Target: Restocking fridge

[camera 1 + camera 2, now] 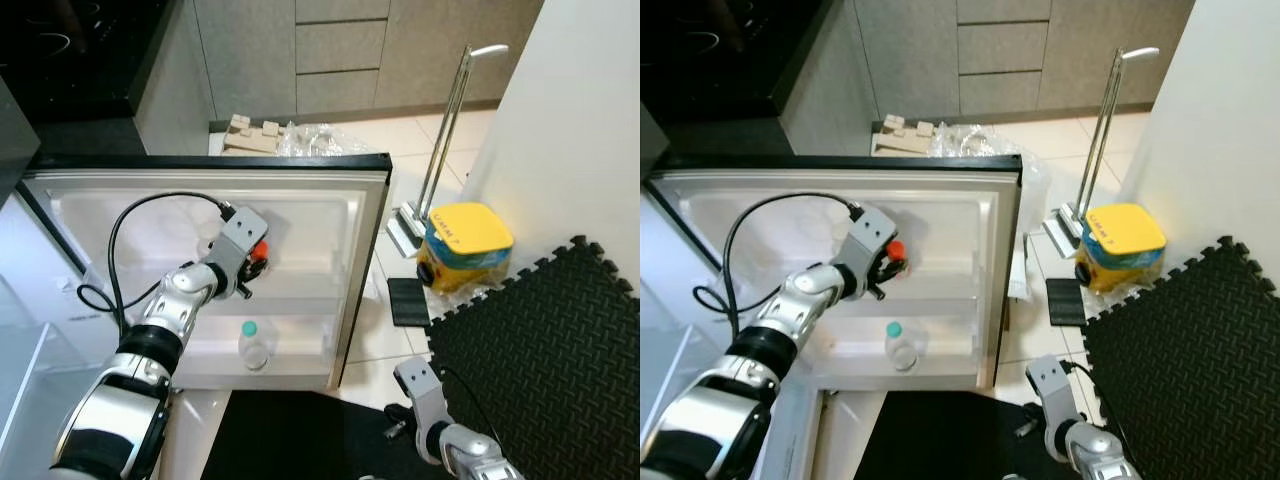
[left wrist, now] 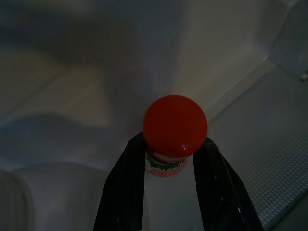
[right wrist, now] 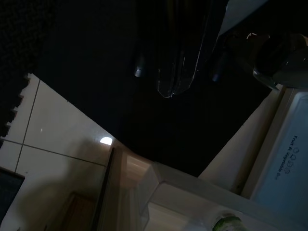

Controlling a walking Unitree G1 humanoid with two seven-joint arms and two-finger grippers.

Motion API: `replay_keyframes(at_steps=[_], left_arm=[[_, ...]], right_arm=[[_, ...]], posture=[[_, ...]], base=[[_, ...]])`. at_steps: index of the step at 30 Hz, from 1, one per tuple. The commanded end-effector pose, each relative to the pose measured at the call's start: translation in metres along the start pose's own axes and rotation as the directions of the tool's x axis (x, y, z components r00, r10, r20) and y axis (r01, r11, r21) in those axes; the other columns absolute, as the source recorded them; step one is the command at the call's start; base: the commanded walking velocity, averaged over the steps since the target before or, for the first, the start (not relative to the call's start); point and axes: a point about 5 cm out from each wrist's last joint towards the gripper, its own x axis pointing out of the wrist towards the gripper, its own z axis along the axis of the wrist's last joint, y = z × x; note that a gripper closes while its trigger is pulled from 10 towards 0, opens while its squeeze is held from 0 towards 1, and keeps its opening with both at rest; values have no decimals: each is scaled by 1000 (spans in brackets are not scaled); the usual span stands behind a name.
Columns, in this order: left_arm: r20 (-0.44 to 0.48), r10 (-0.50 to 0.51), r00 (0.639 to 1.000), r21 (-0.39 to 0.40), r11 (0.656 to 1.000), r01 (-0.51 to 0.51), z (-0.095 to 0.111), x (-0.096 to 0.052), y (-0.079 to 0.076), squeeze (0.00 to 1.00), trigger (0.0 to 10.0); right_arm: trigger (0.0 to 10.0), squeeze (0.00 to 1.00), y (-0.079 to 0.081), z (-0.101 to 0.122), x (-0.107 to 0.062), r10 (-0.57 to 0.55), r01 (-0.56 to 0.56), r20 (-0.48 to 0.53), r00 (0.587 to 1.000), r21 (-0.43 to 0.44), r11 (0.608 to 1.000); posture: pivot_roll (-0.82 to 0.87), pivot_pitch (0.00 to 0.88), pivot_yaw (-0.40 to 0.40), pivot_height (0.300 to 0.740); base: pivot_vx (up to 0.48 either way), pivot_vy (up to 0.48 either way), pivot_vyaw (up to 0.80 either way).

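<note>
1. Mostly, our right wrist view is dark: we can make out black matting, pale floor tiles, a white drawer corner with small lettering we cannot read, and a green-topped thing cut off at the frame edge.
2. Our right gripper [image 1: 398,428] hangs low over the dark mat [image 1: 540,340], beside the lower corner of the fridge door [image 1: 362,260]; its fingers are blurred and mostly out of sight, so we cannot tell how they stand.
3. Our left gripper [image 2: 169,166] reaches into the upper shelf of the open door, and its two black fingers [image 2: 126,183] clasp the neck of a red-capped bottle [image 2: 175,126], one finger on each side, touching it.
4. Only the bottle's top can be judged: a round, glossy red cap above a neck band printed in red and green. Its body is hidden below the cap and behind our wrist in the head views, where just a red spot [image 1: 895,250] peeks out.
5. We hold the bottle upright inside the upper door shelf, close to the white inner wall.
6. On the shelf below stands a clear bottle with a teal cap [image 1: 249,340], well apart from the red one.
7. Past the door, a yellow-lidded tub [image 1: 462,245] sits on the tiles beside a leaning metal pole [image 1: 440,150].
</note>
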Motion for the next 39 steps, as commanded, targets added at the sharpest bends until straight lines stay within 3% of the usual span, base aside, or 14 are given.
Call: replay_keyframes(at_steps=[1, 20, 23, 26, 28, 32, 39], left_arm=[[-45, -18, 999, 13, 1000, 19, -6, 1, -1, 0, 10000], [-90, -26, 996, 15, 1000, 27, -13, 1, 2, 0, 10000], [-86, -28, 996, 16, 999, 29, -12, 1, 3, 0, 10000], [-85, -28, 996, 19, 999, 30, -12, 1, 3, 0, 10000], [-85, -28, 996, 18, 999, 30, -12, 1, 3, 0, 10000], [-86, -34, 996, 18, 999, 35, -13, 1, 2, 0, 10000], [-92, -43, 995, 12, 999, 45, -14, 1, 2, 0, 10000]], right_arm=[[10000, 0, 2, -6, -1, -1, 1, -12, 1000, 22, 1000], [10000, 0, 3, -5, 0, 3, -3, 5, 1000, 28, 1000], [10000, 0, 10, 12, 0, 66, -73, 162, 984, 38, 997], [10000, 0, 13, 42, -5, 74, -93, 392, 917, 32, 995], [10000, 0, 13, 47, -6, 68, -82, 421, 905, 17, 996], [10000, 0, 16, 67, -7, 78, -33, 495, 866, -99, 995], [10000, 0, 29, 94, -8, 158, -69, 581, 798, -173, 982]], posture=[[-200, 92, 17, 740], [-197, 94, 15, 740], [-196, 94, 15, 740], [-197, 96, 17, 740], [-197, 96, 17, 740], [-199, 98, 19, 740], [-193, 106, 16, 740]], base=[[0, 0, 0], [0, 0, 0], [0, 0, 0], [0, 0, 0], [0, 0, 0], [0, 0, 0], [0, 0, 0]])
